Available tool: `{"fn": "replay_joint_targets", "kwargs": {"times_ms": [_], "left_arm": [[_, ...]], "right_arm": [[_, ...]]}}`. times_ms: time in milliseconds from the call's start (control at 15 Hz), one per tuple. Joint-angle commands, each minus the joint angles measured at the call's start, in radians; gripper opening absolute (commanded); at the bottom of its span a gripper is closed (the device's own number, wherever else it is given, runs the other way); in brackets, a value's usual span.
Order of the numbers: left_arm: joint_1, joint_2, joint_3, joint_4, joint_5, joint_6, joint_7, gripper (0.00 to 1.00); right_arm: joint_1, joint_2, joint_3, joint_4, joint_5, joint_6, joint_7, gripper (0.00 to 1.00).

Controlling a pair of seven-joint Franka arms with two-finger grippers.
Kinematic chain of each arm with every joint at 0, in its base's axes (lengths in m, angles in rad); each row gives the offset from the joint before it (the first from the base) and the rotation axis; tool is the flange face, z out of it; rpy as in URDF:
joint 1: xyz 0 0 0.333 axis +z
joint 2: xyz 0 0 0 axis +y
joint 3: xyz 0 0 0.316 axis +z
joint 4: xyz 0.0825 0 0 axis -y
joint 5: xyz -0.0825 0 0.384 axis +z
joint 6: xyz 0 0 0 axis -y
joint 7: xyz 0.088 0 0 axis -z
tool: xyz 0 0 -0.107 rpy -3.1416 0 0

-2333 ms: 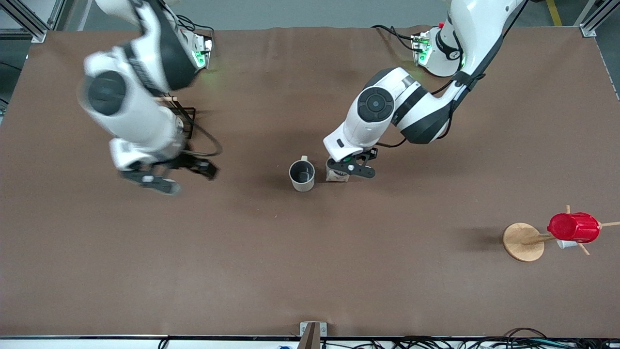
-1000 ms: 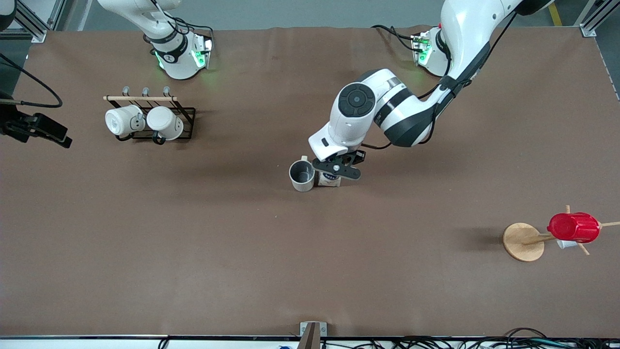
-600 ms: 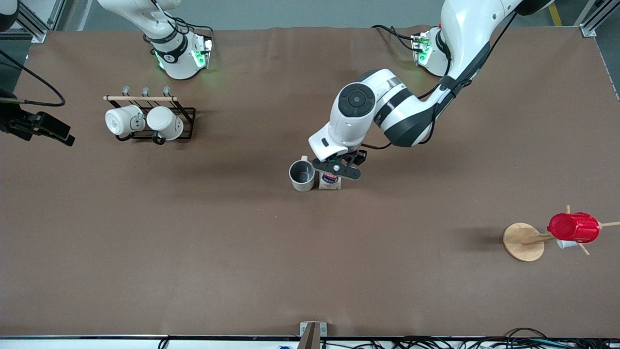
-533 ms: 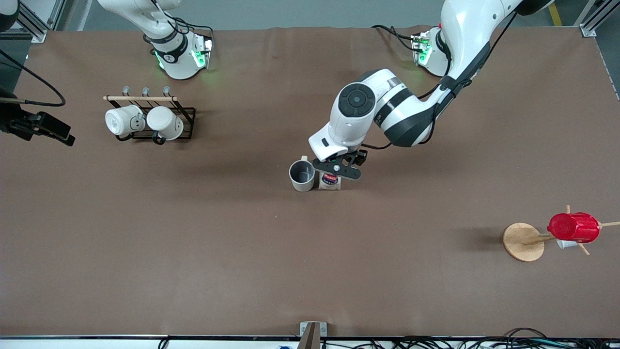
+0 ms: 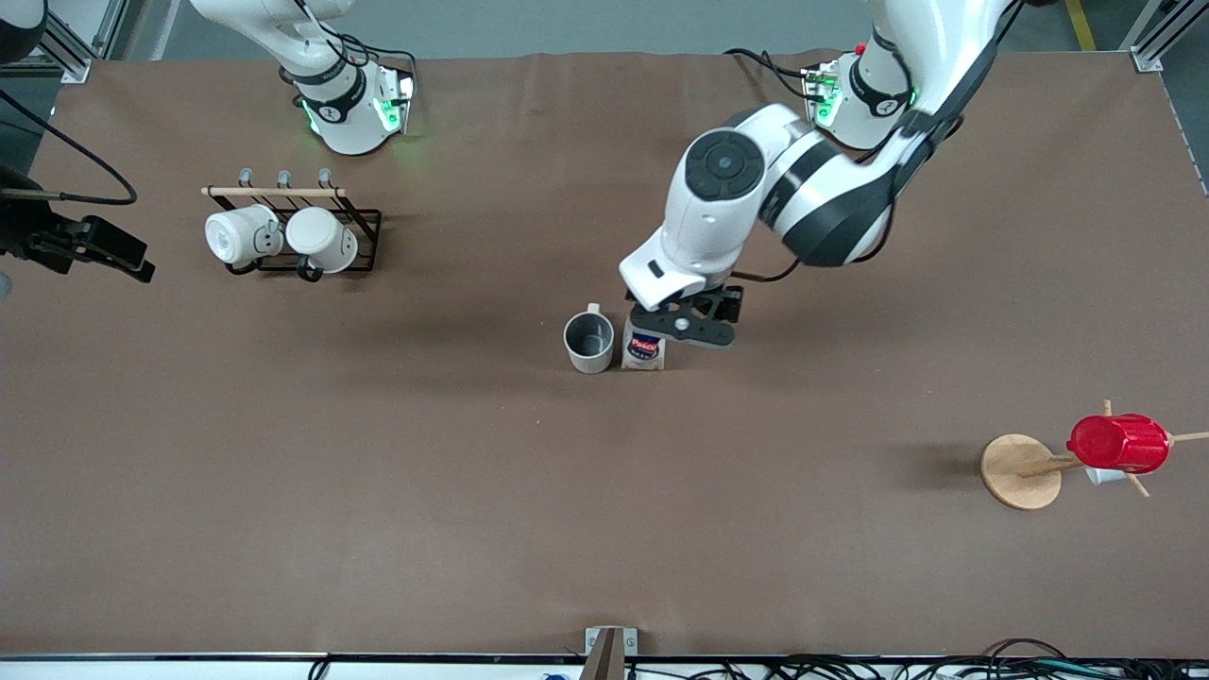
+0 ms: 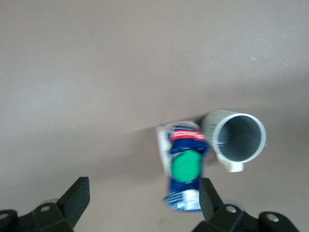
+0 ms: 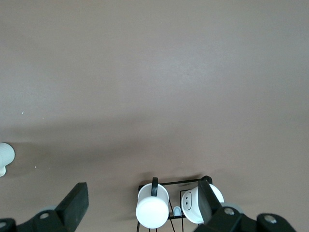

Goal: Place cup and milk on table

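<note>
Looking down from the front view, I see the cream mug (image 5: 589,342) standing upright near the middle of the brown table (image 5: 472,491), and the milk carton (image 5: 646,350) upright just beside the mug, toward my left arm's end of the table. My left gripper (image 5: 682,326) hangs over the carton, partly covering its top. My right gripper (image 5: 71,246) waits over the table's edge at my right arm's end, well apart from the mug.

In the left wrist view, my left fingers (image 6: 77,198) are spread wide and hold nothing; the carton (image 6: 185,171), with its green cap (image 6: 186,166), stands free beside the mug (image 6: 235,139).

In the right wrist view, my right fingers (image 7: 77,200) are likewise spread and bare, over two white mugs (image 7: 152,209) on a black rack (image 7: 174,184).
</note>
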Motion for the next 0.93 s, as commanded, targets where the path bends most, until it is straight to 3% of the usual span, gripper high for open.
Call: {"fn": "replay_joint_targets", "kwargs": {"times_ms": [0, 467, 867], "left_arm": [[-0.003, -0.1, 0.065, -0.023, 0.003, -0.113, 0.079, 1.0], [0.0, -0.327, 0.316, -0.068, -0.153, -0.174, 0.152, 1.0], [-0.001, -0.427, 0.49, -0.062, -0.267, -0.216, 0.236, 1.0]], "right_arm": [[-0.014, -0.033, 0.011, -0.031, 0.011, -0.014, -0.012, 1.0], [-0.025, -0.033, 0.02, -0.032, 0.011, -0.019, -0.012, 1.0], [-0.023, -0.031, 0.018, -0.032, 0.011, -0.019, -0.012, 1.0]]}}
